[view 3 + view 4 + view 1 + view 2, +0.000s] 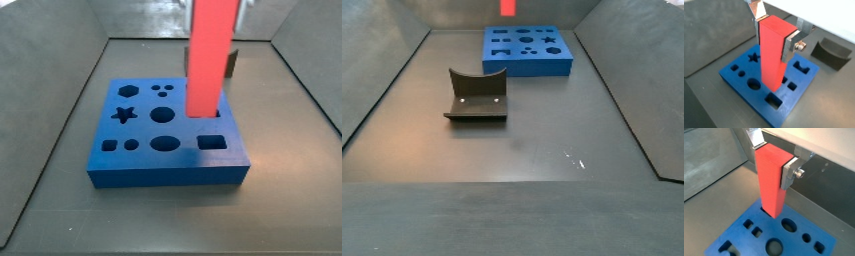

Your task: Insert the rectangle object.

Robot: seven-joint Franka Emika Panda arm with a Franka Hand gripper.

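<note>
My gripper is shut on the top of the rectangle object, a long red-coral bar held upright; both wrist views show it. A silver finger presses each side. The bar hangs over the blue block with shaped holes. In a side view the bar ends over the block's right part, just behind a rectangular hole. I cannot tell whether its lower end touches the block. The gripper itself is out of frame in one side view; its fingers show at the top edge of the other.
The dark fixture stands on the grey floor in front of the blue block and shows beside it in a wrist view. Sloping grey walls enclose the floor.
</note>
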